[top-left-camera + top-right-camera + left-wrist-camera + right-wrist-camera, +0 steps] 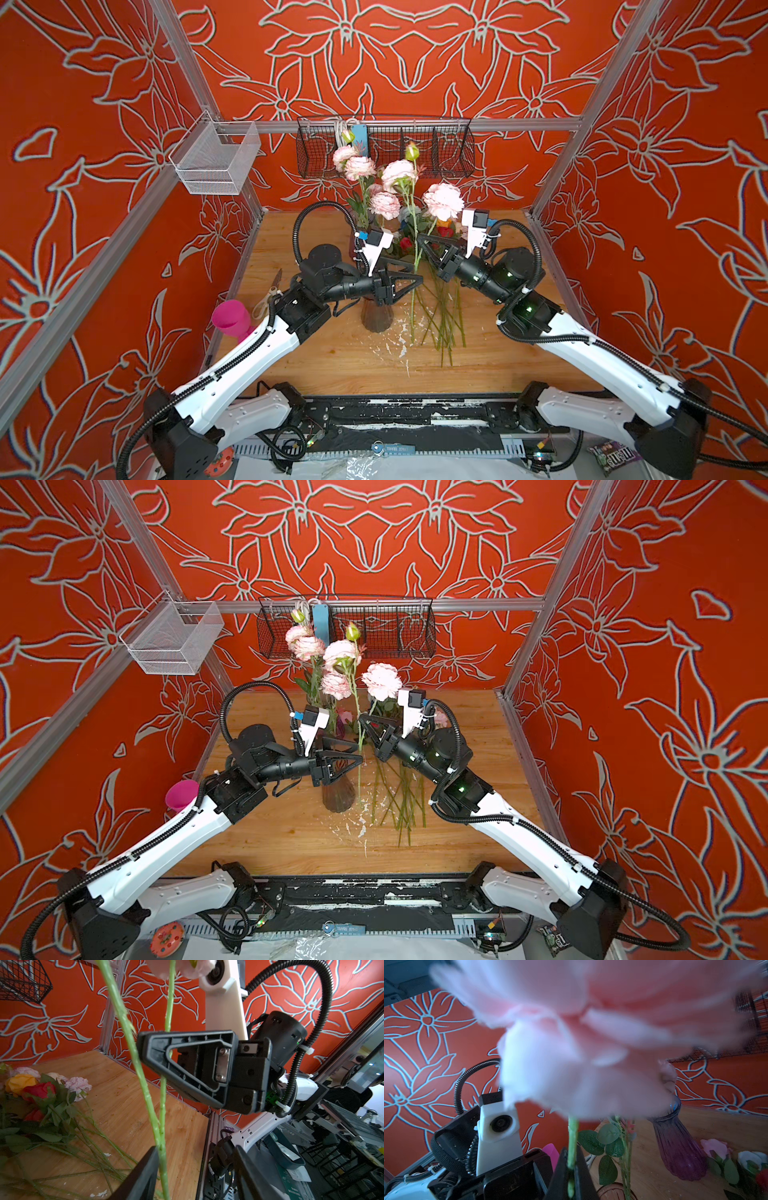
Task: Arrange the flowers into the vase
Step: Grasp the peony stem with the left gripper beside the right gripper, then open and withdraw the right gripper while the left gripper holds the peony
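**A:** Between the jaws of the left gripper (417, 274), which stand apart, runs the forked green stem (145, 1093). It leans on one jaw and nothing pinches it there. Who has it, then?

**B:** The right gripper (572, 1155), higher up the stem than the left one, is clamped on one branch just under the pink peony (442, 201). That grip bears the flower.

**A:** And the brown vase (377, 318)?

**B:** It's directly below the left gripper, which hides its mouth in both top views. The stem's foot hangs just beside the vase wall. As far as I can judge it sits lower than the mouth, so the stem isn't in.

**A:** How to do this well?

**B:** I'd close the left gripper lightly on the stem as a guide, not a clamp. The right one lifts until the foot clears the rim. Then bring the foot over the mouth and lower it straight. The stem looks thin and springy. Two hard grips pulling against each other would likely bow it and flick the foot aside.

**A:** Anything to avoid?

**B:** The loose flowers (37, 1093) lying on the counter (332, 361) below the right gripper. Also the purple vase (679, 1147) ahead of it, which trailing leaves might nudge.
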Robot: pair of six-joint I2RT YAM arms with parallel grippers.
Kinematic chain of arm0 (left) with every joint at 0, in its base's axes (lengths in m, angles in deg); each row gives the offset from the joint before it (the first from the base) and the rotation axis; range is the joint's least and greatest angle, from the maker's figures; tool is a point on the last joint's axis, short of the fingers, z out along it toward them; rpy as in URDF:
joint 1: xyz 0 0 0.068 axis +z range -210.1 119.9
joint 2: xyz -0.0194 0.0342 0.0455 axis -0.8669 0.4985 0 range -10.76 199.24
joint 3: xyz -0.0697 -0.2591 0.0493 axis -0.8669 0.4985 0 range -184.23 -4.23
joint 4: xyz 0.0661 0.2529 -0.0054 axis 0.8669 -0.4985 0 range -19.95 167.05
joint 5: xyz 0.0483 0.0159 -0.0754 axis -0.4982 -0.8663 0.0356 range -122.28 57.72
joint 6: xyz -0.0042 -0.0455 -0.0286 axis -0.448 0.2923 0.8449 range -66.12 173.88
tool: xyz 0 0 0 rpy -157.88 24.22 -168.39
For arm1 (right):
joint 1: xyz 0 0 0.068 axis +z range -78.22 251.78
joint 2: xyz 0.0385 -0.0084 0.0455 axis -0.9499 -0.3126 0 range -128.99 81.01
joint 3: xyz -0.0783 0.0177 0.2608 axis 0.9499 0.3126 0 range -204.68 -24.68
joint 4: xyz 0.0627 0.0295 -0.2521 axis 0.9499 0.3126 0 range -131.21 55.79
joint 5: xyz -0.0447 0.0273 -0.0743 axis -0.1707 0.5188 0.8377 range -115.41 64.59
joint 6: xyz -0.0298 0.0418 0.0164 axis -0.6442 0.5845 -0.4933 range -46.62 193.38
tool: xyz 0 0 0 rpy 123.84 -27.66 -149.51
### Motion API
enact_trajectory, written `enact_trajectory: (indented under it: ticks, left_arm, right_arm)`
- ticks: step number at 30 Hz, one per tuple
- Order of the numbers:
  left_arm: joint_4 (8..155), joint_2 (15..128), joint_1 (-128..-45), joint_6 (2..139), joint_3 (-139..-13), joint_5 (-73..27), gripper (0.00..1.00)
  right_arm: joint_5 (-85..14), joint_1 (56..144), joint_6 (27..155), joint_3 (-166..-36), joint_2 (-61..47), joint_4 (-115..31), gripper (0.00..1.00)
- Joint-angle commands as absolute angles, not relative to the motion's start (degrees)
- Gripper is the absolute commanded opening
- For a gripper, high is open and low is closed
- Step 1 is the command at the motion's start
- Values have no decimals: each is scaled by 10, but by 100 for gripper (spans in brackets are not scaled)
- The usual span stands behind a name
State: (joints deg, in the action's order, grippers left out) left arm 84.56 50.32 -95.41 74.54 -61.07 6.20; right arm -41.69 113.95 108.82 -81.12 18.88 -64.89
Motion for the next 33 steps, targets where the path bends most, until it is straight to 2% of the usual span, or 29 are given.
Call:
enact_trajectory:
  ticks: [1, 8, 9, 14, 15, 17, 19, 26, 30, 33]
  left_arm:
    - [836, 505, -963, 735, -620, 53, 52]
    - [821, 495, -968, 721, -621, 22, 46]
    - [820, 494, -968, 720, -620, 17, 43]
    - [827, 480, -968, 714, -609, -4, 11]
    - [829, 477, -968, 712, -607, -8, 7]
    - [828, 473, -968, 706, -604, -19, 0]
    - [827, 467, -968, 701, -601, -33, 0]
    - [804, 424, -968, 663, -598, -109, 0]
    - [848, 390, -968, 617, -568, -239, 0]
    - [971, 375, -968, 586, -519, -350, 0]
  right_arm:
    - [-444, 1155, 1108, -839, 187, -692, 4]
    - [-425, 1169, 1098, -827, 191, -689, 3]
    - [-432, 1169, 1098, -828, 189, -688, 3]
    - [-448, 1174, 1098, -837, 177, -672, 5]
    - [-451, 1174, 1097, -838, 176, -668, 9]
    - [-456, 1176, 1091, -841, 178, -653, 29]
    - [-455, 1176, 1077, -839, 188, -637, 38]
    - [-293, 1176, 1002, -751, 366, -504, 47]
    - [-180, 1176, 984, -678, 477, -458, 49]
    - [-128, 1174, 978, -650, 530, -422, 50]
